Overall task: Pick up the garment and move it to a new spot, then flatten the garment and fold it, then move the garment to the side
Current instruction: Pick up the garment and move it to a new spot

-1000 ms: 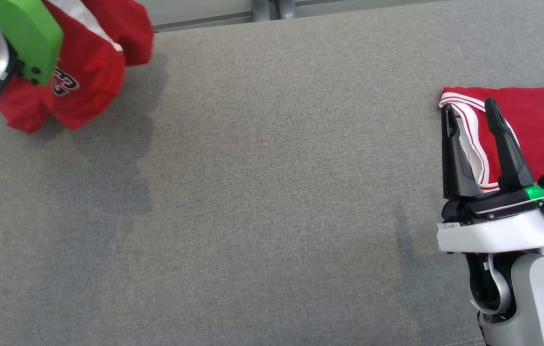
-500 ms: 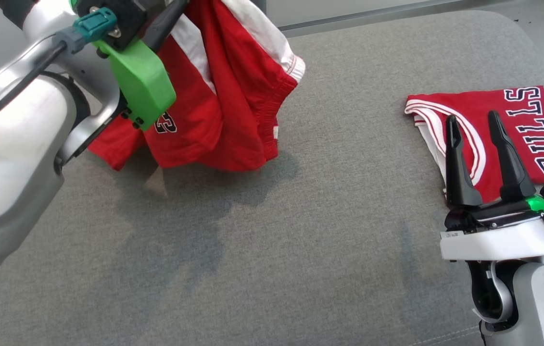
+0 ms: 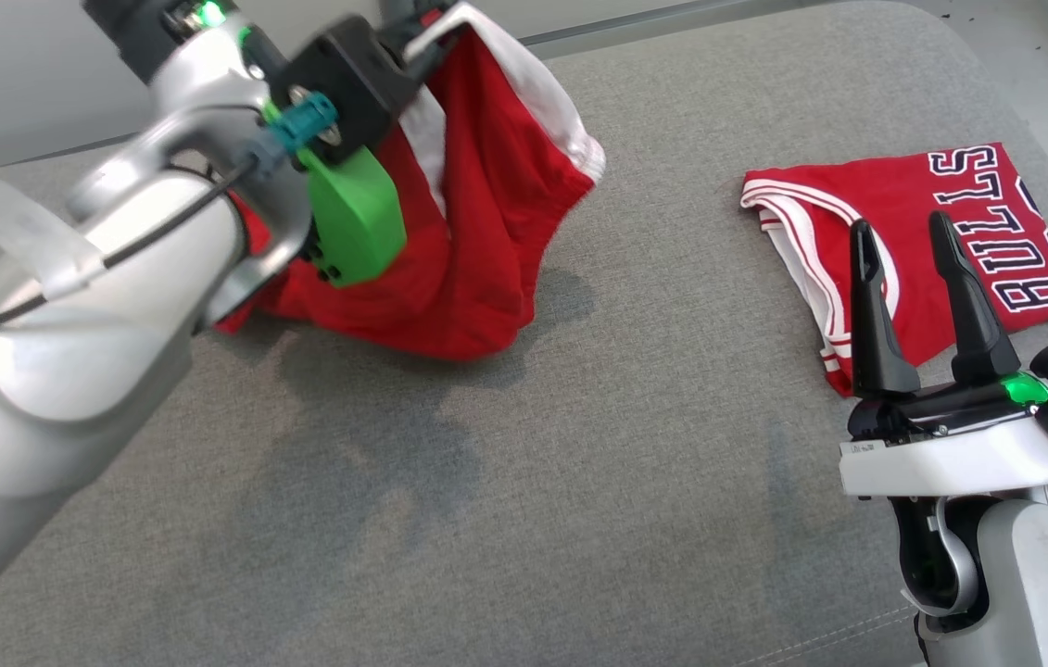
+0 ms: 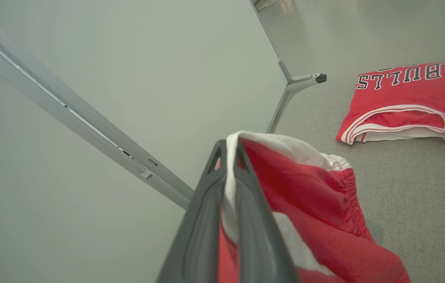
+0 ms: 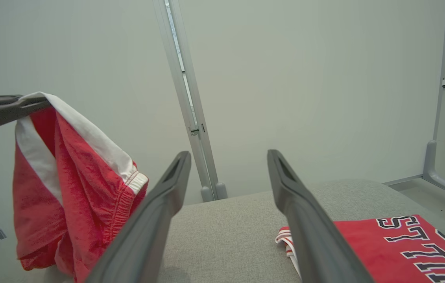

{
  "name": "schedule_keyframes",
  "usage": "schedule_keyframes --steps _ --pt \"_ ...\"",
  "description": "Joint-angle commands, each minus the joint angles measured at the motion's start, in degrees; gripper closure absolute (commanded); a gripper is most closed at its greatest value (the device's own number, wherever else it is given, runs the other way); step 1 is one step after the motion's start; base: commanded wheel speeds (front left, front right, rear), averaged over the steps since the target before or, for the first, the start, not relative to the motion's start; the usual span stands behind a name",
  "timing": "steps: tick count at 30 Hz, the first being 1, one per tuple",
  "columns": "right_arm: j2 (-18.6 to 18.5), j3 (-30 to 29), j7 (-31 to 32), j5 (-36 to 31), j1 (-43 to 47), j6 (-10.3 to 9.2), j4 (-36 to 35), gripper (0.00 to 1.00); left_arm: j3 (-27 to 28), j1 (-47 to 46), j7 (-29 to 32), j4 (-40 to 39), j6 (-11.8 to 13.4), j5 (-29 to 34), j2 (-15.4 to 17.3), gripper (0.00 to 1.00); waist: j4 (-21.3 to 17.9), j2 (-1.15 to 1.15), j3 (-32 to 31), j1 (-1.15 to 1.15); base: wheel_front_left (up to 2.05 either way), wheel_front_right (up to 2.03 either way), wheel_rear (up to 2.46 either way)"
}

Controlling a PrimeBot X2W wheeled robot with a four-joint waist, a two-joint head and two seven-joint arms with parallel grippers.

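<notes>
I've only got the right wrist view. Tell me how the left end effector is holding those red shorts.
Observer: The left wrist view shows the left end effector shut on the white band of the red shorts, with the cloth pinched between its fingers.
Operator: Report whether the shorts are off the surface.
Observer: In the head view they hang bunched from the grip, and their shadow falls on the grey cushion just below. I cannot tell if the lowest fold touches.
Operator: Give me my right end effector's place relative to the jersey.
Observer: In the head view the right end effector is open, and its fingertips overlap the white-striped edge of the folded jersey.
</notes>
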Motion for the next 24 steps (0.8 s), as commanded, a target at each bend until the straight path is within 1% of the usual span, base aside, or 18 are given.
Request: schedule_keyframes --steps 1,6,8,9,13,19,23,24 --pt "-0.14 -0.23 -0.36 0.23 0.56 0.00 0.31 0.00 -2.46 0.91 -0.85 -0.48 0.12 -0.95 -0.47 1.00 -0.01 0.61 -0.11 0.00 0.00 0.00 0.00" --pt "-0.14 -0.99 -0.26 -0.03 1.24 0.00 0.70 0.00 -8.92 5.29 -2.71 -2.01 0.12 -3.41 -2.50 1.00 0.54 0.61 -0.52 0.00 0.00 0.00 0.00" --pt "-0.15 -1.61 0.03 -0.16 1.87 0.00 0.66 0.00 -11.58 9.70 -3.35 -2.05 0.13 -4.27 -4.61 1.00 1.18 0.61 -0.82 0.00 0.00 0.00 0.00" --pt "-0.15 -1.61 0.03 -0.16 1.87 0.00 0.66 0.00 -11.58 9.70 -3.35 -2.05 0.13 -4.27 -4.61 1.00 1.18 0.61 -0.82 0.00 0.00 0.00 0.00" --pt "-0.15 -2.30 0.33 0.00 2.55 0.00 0.83 0.00 -13.05 15.79 -5.18 -0.16 1.36 -5.45 -8.11 1.00 1.93 0.61 -1.19 0.00 0.00 0.00 0.00" --pt "-0.15 -2.64 0.83 0.11 3.34 0.00 1.01 0.00 -14.34 23.71 -8.49 6.09 3.01 -5.40 -13.88 1.00 2.61 0.61 -1.66 0.00 0.00 0.00 0.00" --pt "-0.15 -2.81 1.27 -0.15 3.70 0.00 1.32 0.00 -14.59 26.97 -10.51 10.45 3.24 -6.10 -16.73 1.00 3.16 0.61 -2.07 0.00 0.00 0.00 0.00" --pt "-0.15 -2.92 1.36 -0.21 3.78 0.00 1.46 0.00 -14.36 27.41 -11.23 11.35 3.51 -6.42 -17.33 0.69 3.34 0.61 -2.22 0.00 0.00 0.00 0.00"
